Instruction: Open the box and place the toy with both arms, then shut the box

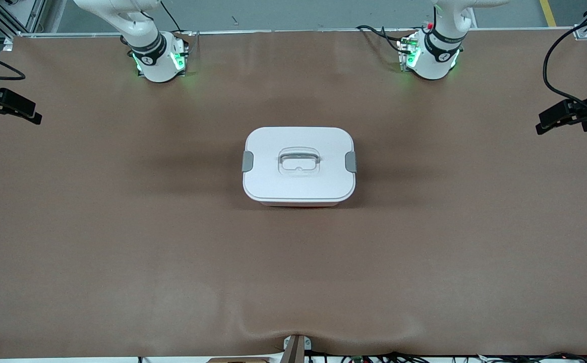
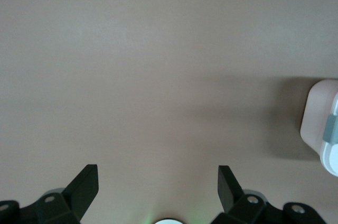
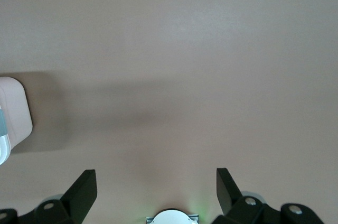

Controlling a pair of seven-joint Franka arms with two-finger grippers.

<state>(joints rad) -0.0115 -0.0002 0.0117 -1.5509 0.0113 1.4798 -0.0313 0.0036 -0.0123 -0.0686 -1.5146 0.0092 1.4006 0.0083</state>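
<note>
We see the white lidded box (image 1: 299,165) in the middle of the table (image 1: 122,242), lid on, both grey side latches (image 1: 247,161) down; no toy is visible, so this fits either a box awaiting opening or one closed again. The left gripper (image 2: 158,184) and the right gripper (image 3: 157,184) both hang over bare table beside the box, fingers apart; the left arm is moving, the right arm waits.

Both arms are white, with a black ring and green lights at each base (image 1: 158,58). Black cables run near the left arm's base (image 1: 432,55). The fingers (image 2: 84,184) are black with silver screws.
</note>
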